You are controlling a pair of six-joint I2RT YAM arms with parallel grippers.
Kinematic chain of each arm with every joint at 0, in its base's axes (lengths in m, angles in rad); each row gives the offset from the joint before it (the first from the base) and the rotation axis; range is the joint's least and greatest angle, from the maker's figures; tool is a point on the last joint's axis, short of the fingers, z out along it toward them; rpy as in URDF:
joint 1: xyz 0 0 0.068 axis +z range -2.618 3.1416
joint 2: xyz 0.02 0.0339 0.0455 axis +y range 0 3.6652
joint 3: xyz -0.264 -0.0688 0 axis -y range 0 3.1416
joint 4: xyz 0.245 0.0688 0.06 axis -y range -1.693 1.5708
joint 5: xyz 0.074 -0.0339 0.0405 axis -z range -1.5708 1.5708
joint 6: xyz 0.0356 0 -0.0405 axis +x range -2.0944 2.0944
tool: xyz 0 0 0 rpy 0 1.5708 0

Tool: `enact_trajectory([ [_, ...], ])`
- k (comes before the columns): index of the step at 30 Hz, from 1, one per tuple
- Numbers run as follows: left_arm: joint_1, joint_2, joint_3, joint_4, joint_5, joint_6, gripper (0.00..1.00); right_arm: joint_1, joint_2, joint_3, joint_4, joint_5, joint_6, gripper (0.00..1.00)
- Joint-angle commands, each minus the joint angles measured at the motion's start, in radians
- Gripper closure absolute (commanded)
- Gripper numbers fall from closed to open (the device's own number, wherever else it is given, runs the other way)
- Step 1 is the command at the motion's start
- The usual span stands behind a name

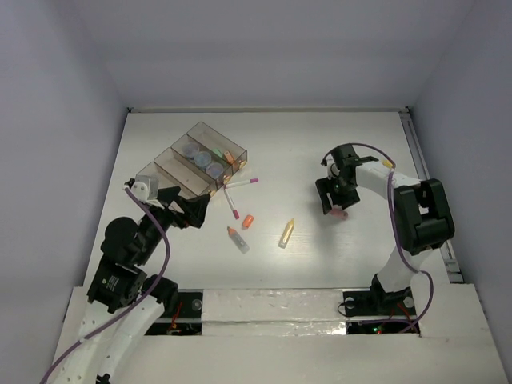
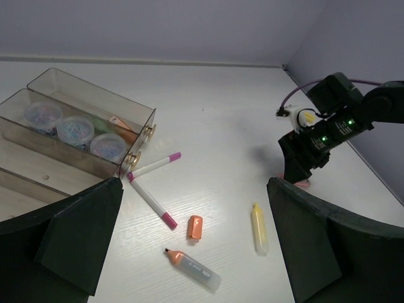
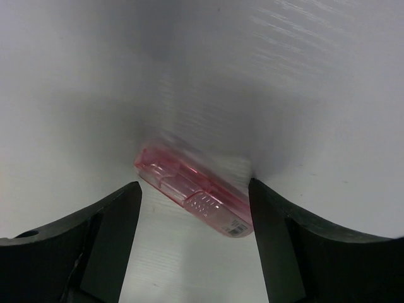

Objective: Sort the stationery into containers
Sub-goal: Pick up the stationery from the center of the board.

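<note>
Free lane: bare desk (image 1: 320, 144) from the right side of the containers (image 1: 178, 170) across to the right arm (image 1: 380, 174), plus the whole far strip.

Clutter is near-centre. Two white pens (image 2: 154, 165) meet in a V just beside the containers' near corner and block that approach. Nearer the arm bases lie a short orange stick (image 2: 195, 227), a clear orange-tipped stick (image 2: 192, 268) and a yellow stick (image 2: 259, 228), with bare desk between them.

Left jaws spread wide, nothing between them, pens nearest ahead. Right jaws spread low over the desk, with a pink stick (image 3: 192, 199) slantwise between them and bare desk around it.

Three rolls (image 2: 76, 129) fill one compartment. The compartments nearer the left jaws show bare floor. Walls (image 1: 64, 120) box the desk left, far and right.
</note>
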Motion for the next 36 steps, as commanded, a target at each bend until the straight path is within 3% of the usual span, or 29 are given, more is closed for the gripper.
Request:
enact_trajectory([
  [1,-0.009,-0.027,0.005,0.032,-0.014,0.012,0.01,-0.003,0.035,0.026,0.001,-0.118,-0.004,0.26],
  [5,-0.009,-0.041,0.005,0.032,-0.015,0.012,0.01,-0.003,0.044,0.042,-0.04,-0.098,0.014,0.26],
  [8,-0.009,-0.038,0.005,0.032,-0.019,0.015,0.01,-0.003,0.067,0.059,-0.068,-0.052,0.039,0.32],
  [12,-0.009,-0.034,0.006,0.03,-0.02,0.013,0.01,0.022,0.098,0.072,-0.08,0.047,0.124,0.5],
  [18,-0.009,-0.034,0.006,0.029,-0.029,0.016,0.01,0.086,0.109,0.046,0.0,0.198,0.224,0.65],
  [26,0.0,-0.012,0.005,0.03,-0.025,0.016,0.01,0.118,0.011,-0.02,0.107,0.221,0.273,0.86],
  [31,0.02,-0.001,0.005,0.036,-0.012,0.016,0.01,0.14,-0.112,-0.007,0.121,0.174,0.255,0.87],
  [36,0.031,0.017,0.003,0.036,-0.012,0.013,0.01,0.294,-0.115,0.149,0.205,0.051,0.249,0.85],
])
